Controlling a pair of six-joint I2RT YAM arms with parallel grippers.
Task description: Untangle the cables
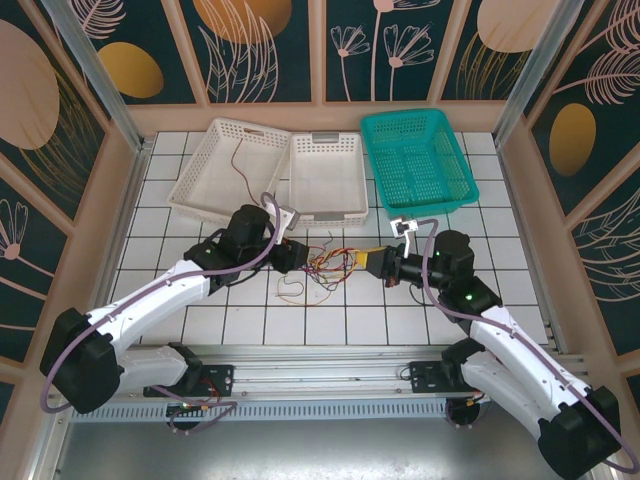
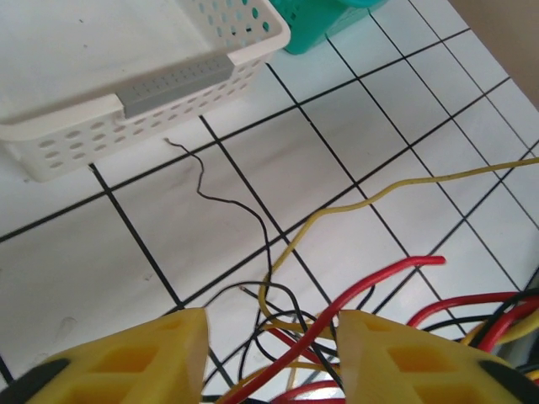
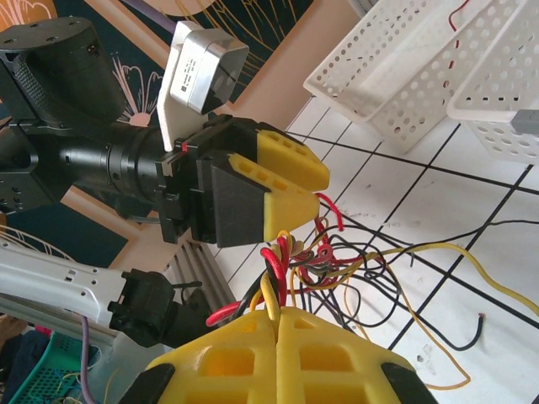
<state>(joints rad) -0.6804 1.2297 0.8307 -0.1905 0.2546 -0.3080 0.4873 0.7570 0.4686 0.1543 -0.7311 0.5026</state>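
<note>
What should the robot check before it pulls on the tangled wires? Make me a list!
1. Right gripper holds the wires: ok, its yellow fingers are shut on the tangled thin red, black and yellow cables.
2. Left gripper ready to grab: ok, jaws apart with wires lying between them.
3. Wires separated: not ok, they cross in a knot between the two grippers.
4. Left gripper lined up on just one wire: not ok.
5. White perforated plastic basket out of the way: ok, it sits apart from the tangle; one black wire end points toward it.

The cables (image 3: 290, 257) vanish between the right end effector's (image 3: 276, 316) pressed fingers.
</note>
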